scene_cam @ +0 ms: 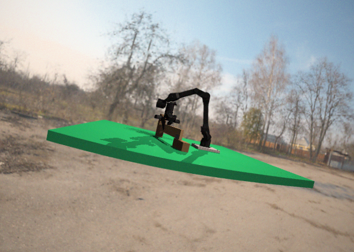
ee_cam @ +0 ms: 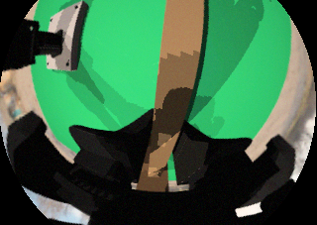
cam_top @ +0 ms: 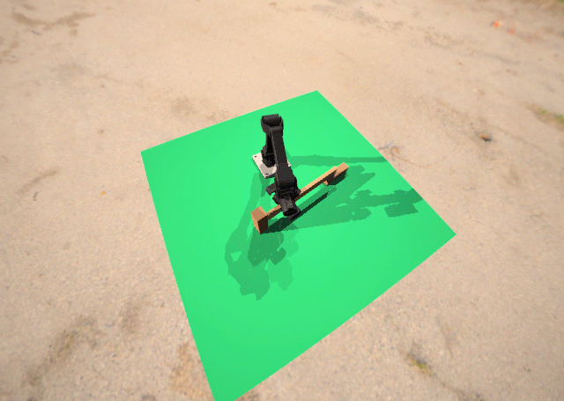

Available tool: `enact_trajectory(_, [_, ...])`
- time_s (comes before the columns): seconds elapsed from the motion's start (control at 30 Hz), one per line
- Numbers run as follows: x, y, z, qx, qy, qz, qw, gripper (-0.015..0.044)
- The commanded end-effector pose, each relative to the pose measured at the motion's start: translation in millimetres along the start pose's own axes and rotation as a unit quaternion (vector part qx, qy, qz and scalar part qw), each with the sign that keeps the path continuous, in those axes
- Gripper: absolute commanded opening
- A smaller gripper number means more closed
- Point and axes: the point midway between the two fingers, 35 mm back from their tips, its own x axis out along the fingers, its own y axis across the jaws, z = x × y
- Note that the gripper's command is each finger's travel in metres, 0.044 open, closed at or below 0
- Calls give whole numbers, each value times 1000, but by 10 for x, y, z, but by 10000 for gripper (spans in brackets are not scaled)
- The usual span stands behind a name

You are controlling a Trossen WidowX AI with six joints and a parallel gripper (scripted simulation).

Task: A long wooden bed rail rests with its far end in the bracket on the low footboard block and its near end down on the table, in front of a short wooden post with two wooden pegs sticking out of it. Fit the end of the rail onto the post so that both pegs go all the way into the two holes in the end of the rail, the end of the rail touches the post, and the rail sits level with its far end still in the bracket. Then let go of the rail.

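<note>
In the top view, the long light-brown wooden bed rail [cam_top: 314,186] lay slantwise near the middle of the green table [cam_top: 345,278], running from the short wooden post [cam_top: 260,219] at its near end up to the low wooden footboard block [cam_top: 339,173] toward the table's right-hand edge. The black parallel-jaw gripper [cam_top: 290,210] was clamped across the rail just beside the post; whether the pegs had seated could not be told at this scale. From the exterior view, the rail [scene_cam: 173,130] looked close to level between post [scene_cam: 159,129] and footboard block [scene_cam: 181,144], with the gripper [scene_cam: 163,125] coming down on it from above, near the table's middle. In the wrist view, the rail [ee_cam: 180,47] ran straight away between the dark fingers, which pinched its two long sides. The rail seemed stiff and light, but long enough to lever in the grasp, so a hold close to the post end likely gave the best control of the holes.
</note>
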Motion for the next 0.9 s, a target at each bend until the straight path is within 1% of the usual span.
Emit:
enact_trajectory(0.0, [-23,-7,-8,0,1,-2,1000,0])
enact_trajectory(0.87, [-16,-19,-80,0,1,-2,1000,0])
